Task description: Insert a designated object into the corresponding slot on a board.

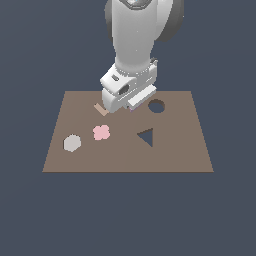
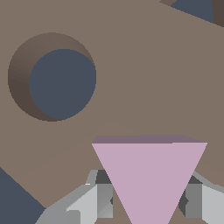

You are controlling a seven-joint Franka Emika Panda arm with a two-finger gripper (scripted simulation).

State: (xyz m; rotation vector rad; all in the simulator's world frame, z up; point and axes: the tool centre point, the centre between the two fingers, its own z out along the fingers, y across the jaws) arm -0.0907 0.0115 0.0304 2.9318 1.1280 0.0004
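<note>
Over the board's far side, arm down low, triangle between the fingers.

Exterior view: the board (image 1: 127,150) lay flat and brown, the gripper (image 1: 120,102) low over its far half, between the tan chevron piece (image 1: 101,109) and the round hole (image 1: 156,106). Jaws and lilac triangle were hidden under the hand from this side. The triangular slot (image 1: 146,137) sat empty nearer the camera, toward the exterior view's right of the pink flower piece (image 1: 101,132); a grey hexagon piece (image 1: 72,143) lay further toward the exterior view's left.

Wrist view: the lilac triangle (image 2: 148,179) sat between the two fingers (image 2: 98,199), which were closed in against its sides, slightly parted by its width. The round hole (image 2: 61,81) showed close by on the board (image 2: 144,78); the triangle was apart from it, not in any cut-out.
</note>
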